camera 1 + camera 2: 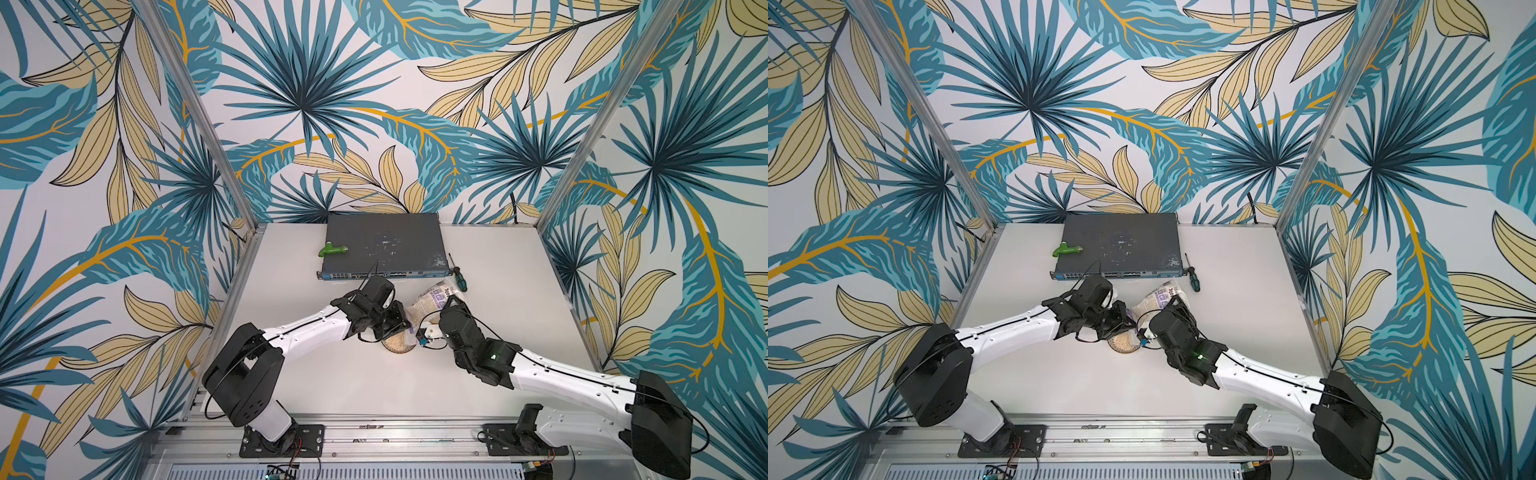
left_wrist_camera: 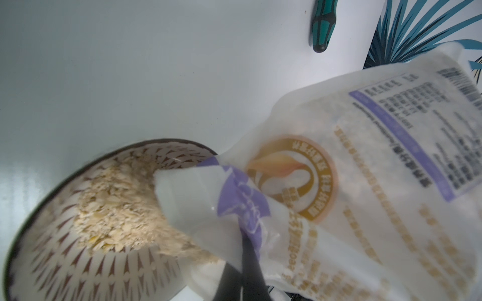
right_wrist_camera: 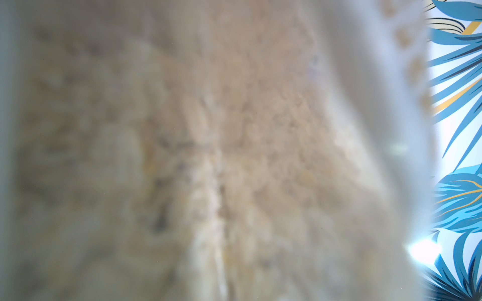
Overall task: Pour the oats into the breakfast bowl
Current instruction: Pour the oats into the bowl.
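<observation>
Breakfast bowl (image 1: 400, 347) mid-desk, oats (image 2: 112, 206) heaped inside. Left gripper (image 2: 241, 258) over bowl, pinching mouth corner of oats bag (image 1: 434, 301). Right gripper (image 1: 430, 328) beside bowl toward right edge, seemingly clamped on bag body; wrist view blurred. Bag long axis climbs from bowl toward far-right corner, mouth down inside rim, base near screwdriver (image 1: 459, 280).

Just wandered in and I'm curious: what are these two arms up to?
They are pouring oats. The left gripper pinches the bag of oats near its open end, and the right gripper holds the bag's body, tilting it so the mouth dips into the patterned breakfast bowl. A heap of flakes already lies in the bowl. The screwdriver and the network switch behind sit untouched.
</observation>
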`<state>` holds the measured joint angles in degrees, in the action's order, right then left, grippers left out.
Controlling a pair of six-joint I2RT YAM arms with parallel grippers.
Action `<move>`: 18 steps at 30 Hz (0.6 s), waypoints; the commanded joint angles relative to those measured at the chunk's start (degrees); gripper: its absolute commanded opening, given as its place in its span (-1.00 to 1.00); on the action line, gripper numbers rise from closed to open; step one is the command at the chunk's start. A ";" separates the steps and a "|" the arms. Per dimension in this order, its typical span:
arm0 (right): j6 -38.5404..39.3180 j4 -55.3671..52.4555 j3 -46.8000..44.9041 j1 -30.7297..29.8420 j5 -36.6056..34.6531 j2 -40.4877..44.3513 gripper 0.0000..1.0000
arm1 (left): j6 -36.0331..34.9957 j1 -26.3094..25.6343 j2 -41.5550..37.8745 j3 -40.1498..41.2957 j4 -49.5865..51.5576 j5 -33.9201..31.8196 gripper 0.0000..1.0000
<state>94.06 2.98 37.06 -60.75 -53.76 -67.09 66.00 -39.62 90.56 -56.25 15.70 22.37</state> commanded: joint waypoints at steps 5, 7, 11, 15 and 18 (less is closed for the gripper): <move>-2.05 12.86 5.08 0.02 -6.05 5.03 -1.00 | -0.89 2.26 3.00 3.59 7.80 -9.76 -1.00; -2.04 12.71 5.36 0.07 -6.03 4.95 -1.00 | -0.87 2.27 3.04 3.60 7.68 -9.70 -1.00; -1.95 12.19 6.44 0.01 -5.90 4.79 -1.00 | -0.81 2.26 3.17 3.77 7.61 -9.58 -1.00; -1.95 11.52 7.23 0.02 -5.75 4.36 -1.00 | -0.61 2.26 3.17 4.12 7.32 -9.24 -1.00; -2.12 11.01 7.53 0.02 -5.34 4.37 -1.00 | -0.45 2.27 2.92 4.30 7.07 -9.21 -1.00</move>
<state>95.18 1.17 38.70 -60.75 -53.71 -67.09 66.04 -39.62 90.65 -55.53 13.52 22.90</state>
